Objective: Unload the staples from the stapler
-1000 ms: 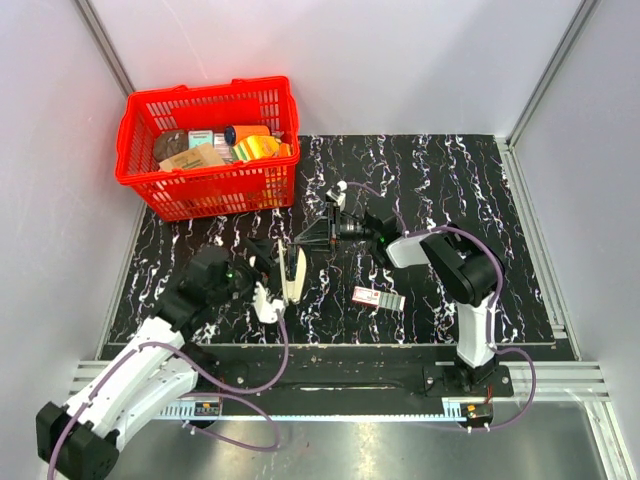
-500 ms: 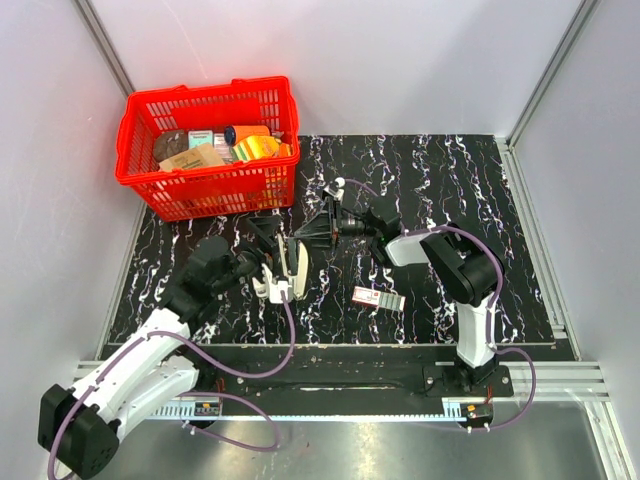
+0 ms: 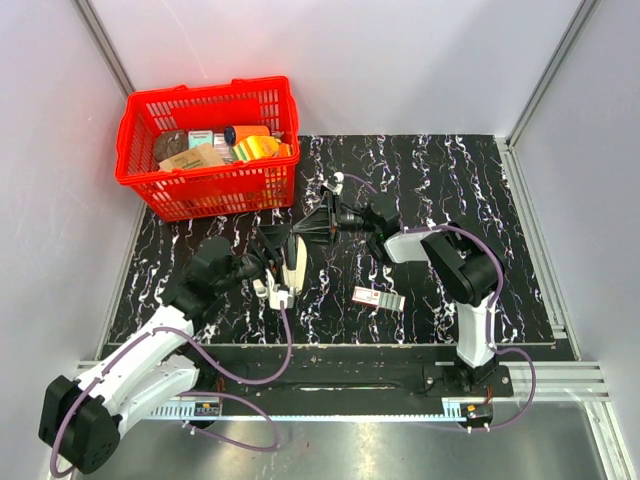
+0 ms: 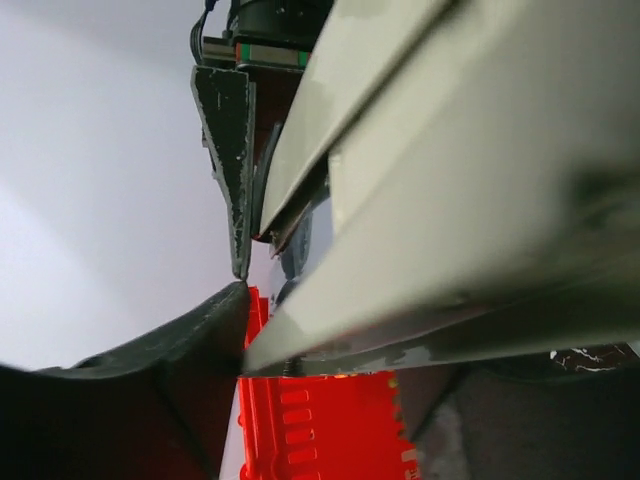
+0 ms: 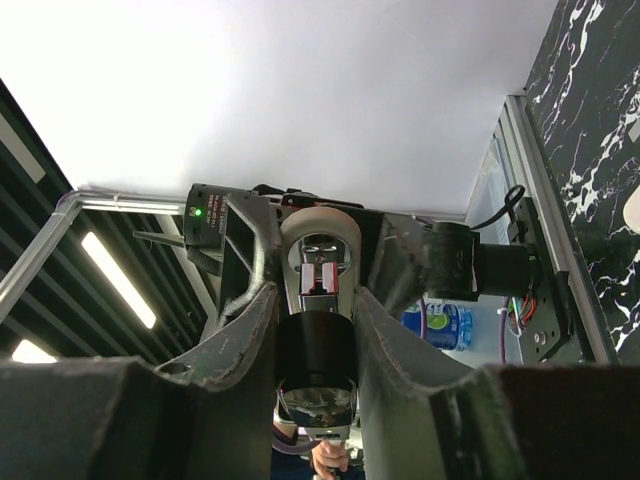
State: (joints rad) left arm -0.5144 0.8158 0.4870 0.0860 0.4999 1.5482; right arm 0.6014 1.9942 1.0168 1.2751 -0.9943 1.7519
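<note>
The slim silvery-white stapler (image 3: 294, 262) is held off the mat between both grippers. My left gripper (image 3: 281, 270) is shut on its lower part; in the left wrist view the stapler (image 4: 450, 190) fills the frame with its top arm hinged open. My right gripper (image 3: 309, 234) meets the stapler's far end. In the right wrist view its fingers (image 5: 245, 340) press on both sides of the stapler's dark inner part (image 5: 316, 345), with the white rounded cover (image 5: 320, 222) behind. The right finger tip (image 4: 232, 160) also shows in the left wrist view.
A red basket (image 3: 205, 185) with several items stands at the back left of the black marbled mat (image 3: 440, 190); it shows in the left wrist view (image 4: 320, 430). A flat red-and-white little box (image 3: 378, 297) lies on the mat near the right arm.
My left gripper has kept the stapler at about the same spot. The right gripper has shifted slightly farther back and stays at the stapler's far end.
</note>
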